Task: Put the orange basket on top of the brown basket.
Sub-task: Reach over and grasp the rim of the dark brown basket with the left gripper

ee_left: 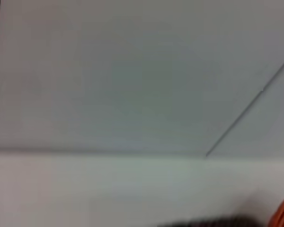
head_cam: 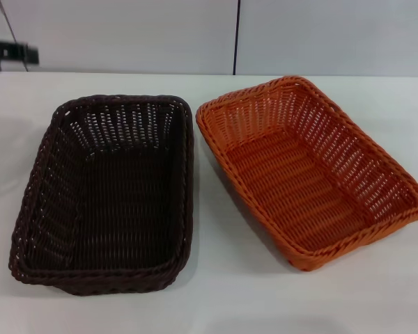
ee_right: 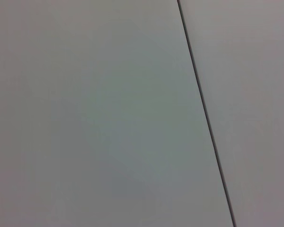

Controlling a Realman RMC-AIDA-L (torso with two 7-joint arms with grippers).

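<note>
Orange basket (head_cam: 312, 170) beside brown basket (head_cam: 108, 195), white table (head_cam: 216, 292)

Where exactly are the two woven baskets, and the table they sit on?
bright orange rectangular woven basket (head_cam: 292, 188): head view, on its woven floor.
very dark brown rectangular woven basket (head_cam: 125, 202): head view, on its woven floor.
white table (head_cam: 230, 292): head view, bare surface in front of both baskets.

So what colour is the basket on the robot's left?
Very dark brown, almost black: the brown basket, clearest in the head view.
</note>
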